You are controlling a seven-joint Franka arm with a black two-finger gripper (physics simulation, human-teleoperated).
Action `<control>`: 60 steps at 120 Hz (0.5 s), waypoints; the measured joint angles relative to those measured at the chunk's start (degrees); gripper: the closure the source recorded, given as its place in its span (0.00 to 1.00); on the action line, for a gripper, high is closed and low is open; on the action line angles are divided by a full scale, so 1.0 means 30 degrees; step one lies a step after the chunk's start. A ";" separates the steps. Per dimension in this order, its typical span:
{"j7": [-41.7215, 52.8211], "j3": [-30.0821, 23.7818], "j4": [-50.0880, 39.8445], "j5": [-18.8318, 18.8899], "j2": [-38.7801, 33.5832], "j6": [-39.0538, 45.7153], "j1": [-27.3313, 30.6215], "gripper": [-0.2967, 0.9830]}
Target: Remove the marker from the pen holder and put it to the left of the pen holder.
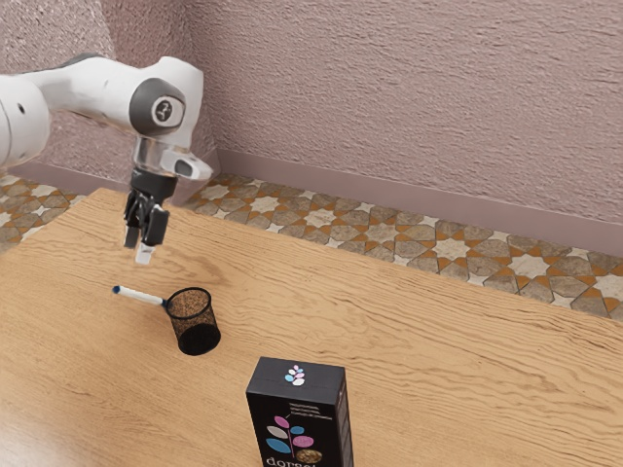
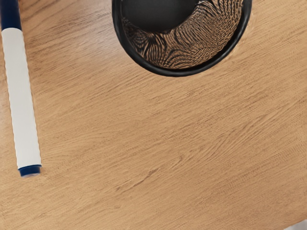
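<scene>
The marker (image 1: 141,296) is out of the holder (image 1: 199,339), lying on the wooden surface (image 1: 438,360) beside it, on the exterior view's left. Its barrel is white, with a blue plug at one end and a dark blue cap (image 2: 10,14) at the other, the cap nearer the holder. In the wrist view, bare wood separates the two. The holder, black mesh, stands upright. The gripper (image 1: 143,245) hangs above the surface, near the marker and clear of it; its jaws stand apart with nothing held, though exactly how wide I cannot tell. A black box (image 1: 302,413) with coloured leaf shapes stands upright near the holder.
</scene>
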 joint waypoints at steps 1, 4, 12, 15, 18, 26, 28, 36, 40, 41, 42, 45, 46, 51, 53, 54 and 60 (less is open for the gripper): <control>-0.0003 -0.0186 -0.0004 -0.0002 -0.0186 0.0012 -0.0012 0.31; -0.0014 -0.0830 -0.0003 -0.0043 -0.0854 0.0050 -0.0004 0.30; -0.0040 -0.2082 0.0108 -0.0547 -0.2275 0.0143 -0.0045 0.28; -0.0043 -0.2506 0.0209 -0.0713 -0.2718 0.0171 -0.0073 0.28; -0.0042 -0.2878 0.0485 -0.0848 -0.3050 0.0192 -0.0176 0.27; -0.0057 -0.3712 0.1273 -0.1009 -0.3361 0.0238 -0.0498 0.26; -0.0061 -0.3819 0.1397 -0.1030 -0.3398 0.0247 -0.0567 0.26; -0.0064 -0.4041 0.1954 -0.1080 -0.3382 0.0277 -0.0654 0.25; -0.0065 -0.4074 0.2090 -0.1101 -0.3362 0.0289 -0.0683 0.25; -0.0066 -0.4078 0.2112 -0.1106 -0.3358 0.0291 -0.0698 0.25; -0.0066 -0.4082 0.2132 -0.1110 -0.3359 0.0294 -0.0713 0.25; -0.0067 -0.4091 0.2182 -0.1125 -0.3370 0.0301 -0.0751 0.25; -0.0067 -0.4098 0.2196 -0.1130 -0.3378 0.0303 -0.0758 0.25; -0.0068 -0.4126 0.2240 -0.1154 -0.3405 0.0313 -0.0790 0.24; -0.0069 -0.4137 0.2257 -0.1163 -0.3411 0.0316 -0.0804 0.24; -0.0069 -0.4141 0.2264 -0.1168 -0.3417 0.0317 -0.0810 0.24; -0.0070 -0.4156 0.2289 -0.1185 -0.3456 0.0322 -0.0824 0.24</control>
